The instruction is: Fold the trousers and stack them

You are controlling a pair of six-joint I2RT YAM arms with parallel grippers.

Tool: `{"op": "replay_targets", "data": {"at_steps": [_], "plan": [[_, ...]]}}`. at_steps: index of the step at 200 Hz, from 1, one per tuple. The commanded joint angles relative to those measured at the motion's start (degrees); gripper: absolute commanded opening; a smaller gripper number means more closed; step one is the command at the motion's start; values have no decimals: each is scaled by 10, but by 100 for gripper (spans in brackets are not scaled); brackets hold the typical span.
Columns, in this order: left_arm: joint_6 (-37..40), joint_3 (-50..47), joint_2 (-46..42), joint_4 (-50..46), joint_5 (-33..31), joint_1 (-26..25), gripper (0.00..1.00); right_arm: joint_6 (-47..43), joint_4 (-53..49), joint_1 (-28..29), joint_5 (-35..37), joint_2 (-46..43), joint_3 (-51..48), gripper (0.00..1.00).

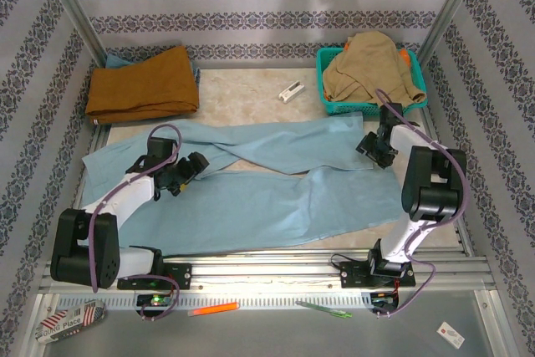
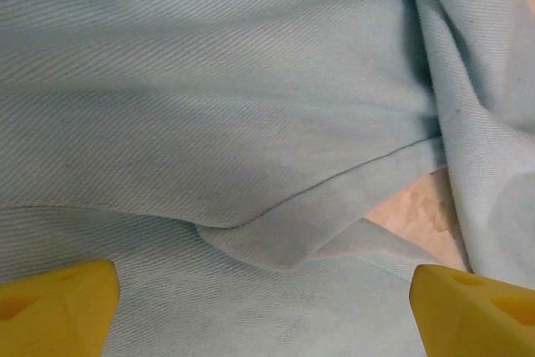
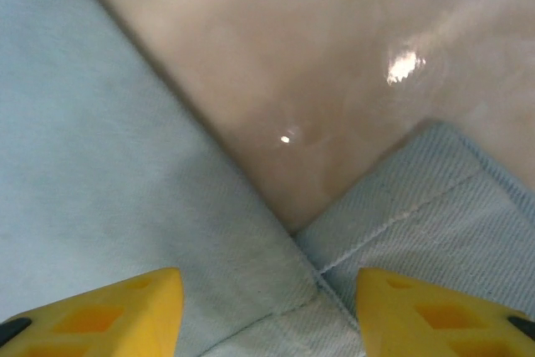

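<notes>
Both arms [image 1: 125, 191] [image 1: 430, 177] bent, fingers [image 2: 54, 311] [image 3: 100, 315] apart — over trousers [image 1: 276, 202]

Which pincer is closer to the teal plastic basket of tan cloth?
Right. The right pincer sits just before the teal plastic basket; the left pincer is far across the beige table.

There are 1 pair of trousers [image 1: 267, 202], 1 rust-orange garment [image 1: 142, 83], 1 tan garment [image 1: 372, 64], 1 teal basket [image 1: 368, 108], 1 orange pen [image 1: 213, 309] and 1 green pen [image 1: 322, 309].
</notes>
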Motion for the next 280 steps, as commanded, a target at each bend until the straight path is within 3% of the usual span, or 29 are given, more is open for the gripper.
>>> {"op": "replay_targets", "data": {"at_steps": [1, 32, 44, 97, 133, 165, 202, 222, 236, 263, 280], "plan": [[6, -18, 2, 22, -15, -3, 90, -6, -22, -2, -2, 12, 1, 48], [18, -13, 13, 17, -17, -2, 90, 1, -15, -1, -16, -15, -7, 9], [22, -10, 14, 11, -17, -1, 90, 3, -17, -1, -12, -39, -9, 0], [28, -2, 8, 8, -19, 5, 90, -8, -78, -6, 56, -163, 29, 0], [24, 4, 1, 10, -1, 4, 89, -15, -88, -88, 63, -184, 25, 0], [26, 17, -7, 5, 14, 5, 88, 7, -50, -162, 11, -163, 2, 0], [25, 39, -9, -11, 21, 4, 88, 15, -43, -160, -25, -121, 8, 0], [13, 63, -3, -11, 24, 4, 88, 22, -37, -156, -14, -133, -31, 23], [8, 96, 11, -15, 19, -1, 89, 24, -44, -157, 3, -143, -53, 46], [20, 177, 72, -30, -10, -23, 89, 34, -38, -136, 29, -235, -84, 54], [26, 237, 138, -30, -16, -46, 89, 35, -44, -42, 48, -280, -69, 55]]}}
